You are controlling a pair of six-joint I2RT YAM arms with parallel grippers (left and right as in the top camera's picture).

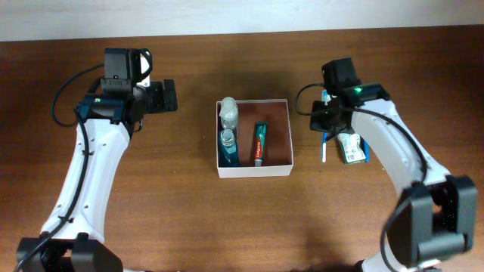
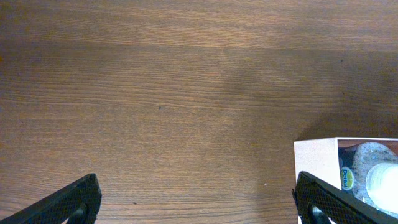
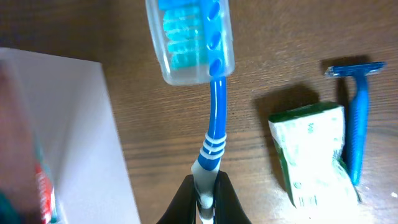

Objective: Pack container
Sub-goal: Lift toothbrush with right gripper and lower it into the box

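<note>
The container [image 1: 255,171] is a square white-walled box with a reddish-brown floor at the table's middle. It holds a clear bottle [image 1: 228,112], a blue bottle [image 1: 228,148] and a toothpaste tube [image 1: 259,143]. My right gripper [image 1: 327,122] is shut on the handle of a blue and white toothbrush [image 3: 212,124] with a clear cap over its head, just right of the container's right wall [image 3: 68,124]. The jaws [image 3: 205,198] pinch the handle's white part. My left gripper [image 1: 168,97] is open and empty over bare wood left of the container, whose corner [image 2: 314,158] shows in the left wrist view.
A green and white packet [image 1: 350,148] and a blue razor [image 1: 366,153] lie on the table right of the toothbrush. They also show in the right wrist view, the packet [image 3: 311,152] beside the razor [image 3: 356,118]. The table is dark brown wood.
</note>
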